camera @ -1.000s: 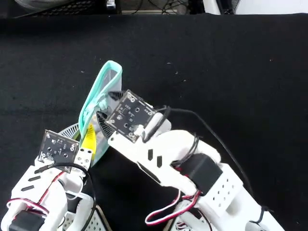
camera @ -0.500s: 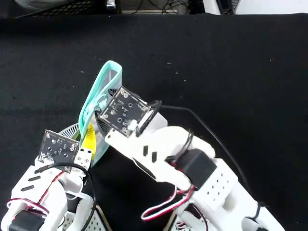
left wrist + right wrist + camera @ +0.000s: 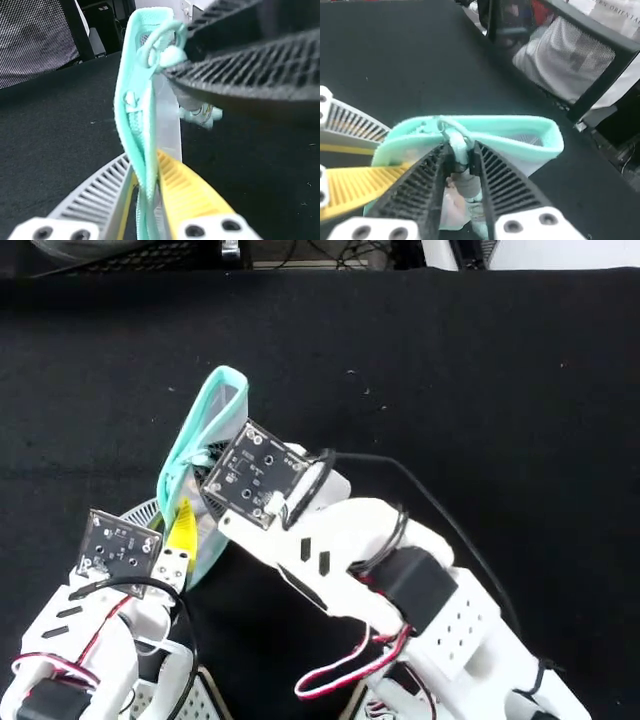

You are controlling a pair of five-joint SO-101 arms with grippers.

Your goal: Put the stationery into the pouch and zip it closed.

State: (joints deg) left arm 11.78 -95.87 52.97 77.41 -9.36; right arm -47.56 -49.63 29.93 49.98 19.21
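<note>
Pouch (image 3: 207,425), mint-edged with clear sides, is held up on edge over the black counter (image 3: 480,390), between the two arms at the near left of the high view. Its long axis runs from the left tool (image 3: 178,532) away toward the far side, leaning slightly right, with the zipper edge on top and the far end rounded.

The left tool, with one grey finger and one yellow finger (image 3: 185,192), is closed on the near end of the pouch's mint edge, the fabric pinched flat between them. The right tool (image 3: 459,148) comes down from above, about halfway along. Its two black ribbed fingers are nearly together, clamped on the mint zipper pull (image 3: 454,137).

Pale shapes show through the clear side below the pull. What they are cannot be told.
</note>
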